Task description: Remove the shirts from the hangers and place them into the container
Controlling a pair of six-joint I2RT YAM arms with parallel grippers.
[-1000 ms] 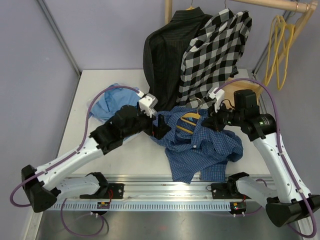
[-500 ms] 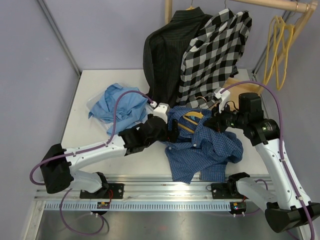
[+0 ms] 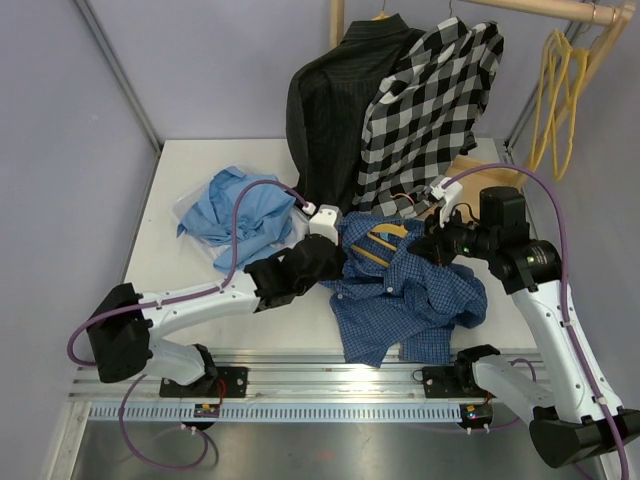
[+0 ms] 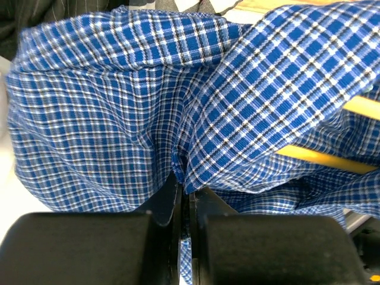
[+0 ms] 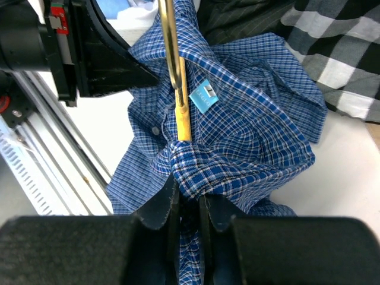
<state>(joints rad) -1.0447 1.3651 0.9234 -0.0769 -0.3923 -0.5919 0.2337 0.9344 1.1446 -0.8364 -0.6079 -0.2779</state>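
I have my left gripper (image 4: 184,189) and right gripper (image 5: 189,195) both clenched on the blue check shirt (image 3: 410,290) lying on the table (image 3: 165,250), so pulling apart may snag its 1 hanger (image 5: 178,89) inside the cloth.

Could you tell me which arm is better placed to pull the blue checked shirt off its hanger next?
Probably left: the left fingers pinch only cloth of the blue checked shirt, beside the yellow hanger. The right fingers clamp cloth at the hanger's end, anchoring it.
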